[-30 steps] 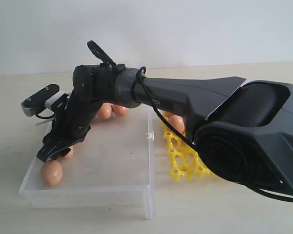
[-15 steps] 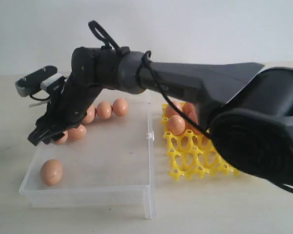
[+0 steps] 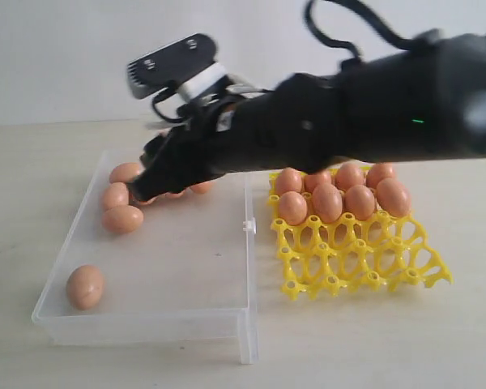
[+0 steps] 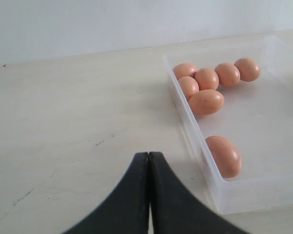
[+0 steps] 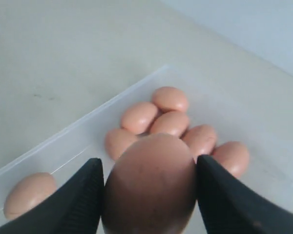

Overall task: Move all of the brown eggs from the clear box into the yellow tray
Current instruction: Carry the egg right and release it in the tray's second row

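**Operator:** Report the held egg [image 5: 149, 170].

**Technician:** It is oval, smooth and matte, orange-brown with faint darker specks. The right gripper [image 5: 147, 195] pinches it, with one black finger [image 5: 78, 200] against each side. The egg hangs above the far end of the clear box [image 3: 146, 324], over a bunch of loose eggs.

**Operator:** Report the other brown eggs [image 4: 206, 101].

**Technician:** All are alike in colour and shape.
- Seven lie on the floor of the box. Six are bunched together [image 4: 206, 78] in the far left corner, and one lies alone [image 3: 85, 286] near the front left corner.
- Eight sit in the yellow tray [image 3: 348, 259], filling the two far rows of four [image 3: 327, 203].

**Operator:** Describe the containers.

**Technician:** The box is transparent with low walls. A small clasp [image 3: 247, 227] sits on the side facing the tray. The tray is an open lattice of cups with peaked posts. It stands just beside the box, to its right in the exterior view, on a pale table [image 3: 389, 348].

**Operator:** Report the left gripper [image 4: 149, 195].

**Technician:** Its black fingers are pressed together. It sits above the table, just outside the left wall of the box.

**Operator:** Any markings?

**Technician:** A small green light [image 3: 419, 121] shows on the right arm [image 3: 373, 105].
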Controlling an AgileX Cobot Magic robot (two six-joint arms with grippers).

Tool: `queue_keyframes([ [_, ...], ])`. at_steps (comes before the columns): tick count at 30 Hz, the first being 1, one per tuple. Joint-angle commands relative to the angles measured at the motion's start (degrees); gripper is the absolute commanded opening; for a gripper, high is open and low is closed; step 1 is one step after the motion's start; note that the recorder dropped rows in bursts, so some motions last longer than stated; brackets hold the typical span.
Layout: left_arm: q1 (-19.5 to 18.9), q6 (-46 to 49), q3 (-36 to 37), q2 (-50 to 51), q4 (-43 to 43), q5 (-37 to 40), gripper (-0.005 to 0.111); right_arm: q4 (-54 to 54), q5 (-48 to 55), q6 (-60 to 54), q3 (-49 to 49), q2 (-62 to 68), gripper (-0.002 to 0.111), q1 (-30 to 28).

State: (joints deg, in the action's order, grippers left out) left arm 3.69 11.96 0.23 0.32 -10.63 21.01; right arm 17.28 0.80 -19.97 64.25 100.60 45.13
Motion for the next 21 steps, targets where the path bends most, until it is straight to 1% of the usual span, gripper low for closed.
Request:
queue_keyframes([
  [1, 0.25, 0.02, -0.23, -0.32, -0.16, -0.56, 0.000, 4.99, -10.04, 0.32, -14.43, -9.28, 0.000, -3.87],
  [3, 0.25, 0.02, -0.23, -0.32, -0.16, -0.56, 0.000, 7.71, -10.19, 0.32, -18.44, -10.03, 0.000, -6.02],
  [5, 0.25, 0.02, -0.23, -0.32, -0.16, -0.56, 0.000, 8.17, -10.20, 0.74, -20.54, -9.74, 0.000, -8.33],
  [10, 0.25, 0.02, -0.23, -0.32, -0.16, -0.56, 0.000, 8.17, -5.23, 2.18, -20.90, -7.77, 0.000, -14.09],
  [12, 0.25, 0.02, -0.23, -0.32, -0.16, -0.56, 0.000, 8.17, -4.80, 2.18, -20.90, -7.00, 0.000, -15.88],
  [21, 0.25, 0.02, -0.23, -0.32, -0.16, -0.56, 0.000, 7.09, -3.78, 5.53, -20.34, -3.94, 0.000, -16.50],
])
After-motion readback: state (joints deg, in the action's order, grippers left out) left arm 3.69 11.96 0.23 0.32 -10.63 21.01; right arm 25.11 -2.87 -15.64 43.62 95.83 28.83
